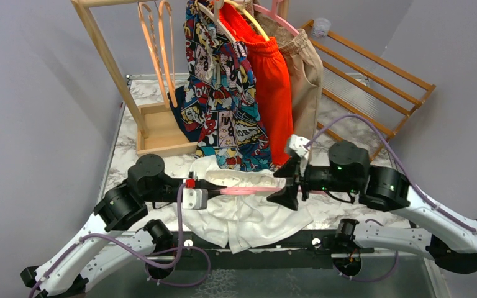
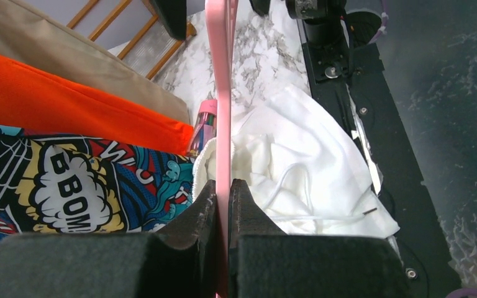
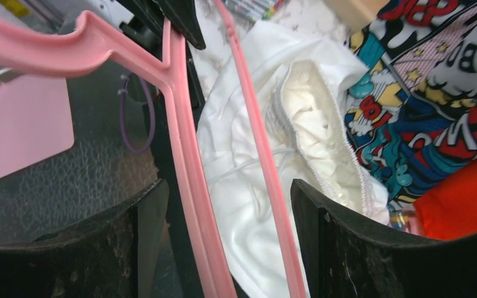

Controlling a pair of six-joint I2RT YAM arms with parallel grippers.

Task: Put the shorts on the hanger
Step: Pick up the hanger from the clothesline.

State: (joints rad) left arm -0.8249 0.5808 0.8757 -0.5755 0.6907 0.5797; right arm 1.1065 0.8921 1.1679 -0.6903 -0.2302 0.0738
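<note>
left hand (image 2: 223, 192) is clamped on the hanger (image 1: 248, 190), right hand (image 3: 227, 186) sits apart around it, so I'd hold it level and feed it under the shorts (image 1: 254, 217) bunched by the near edge of the counter (image 1: 117, 162)

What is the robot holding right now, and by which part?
The left hand clamps the thin light-pink plastic hanger by one bar. The right hand stands open around it, holding nothing.

We see soft matt white cloth shorts (image 1: 248, 217), a smooth glossy thin pink plastic hanger (image 3: 186, 161), and a polished marble-look tabletop (image 2: 267, 56).
</note>
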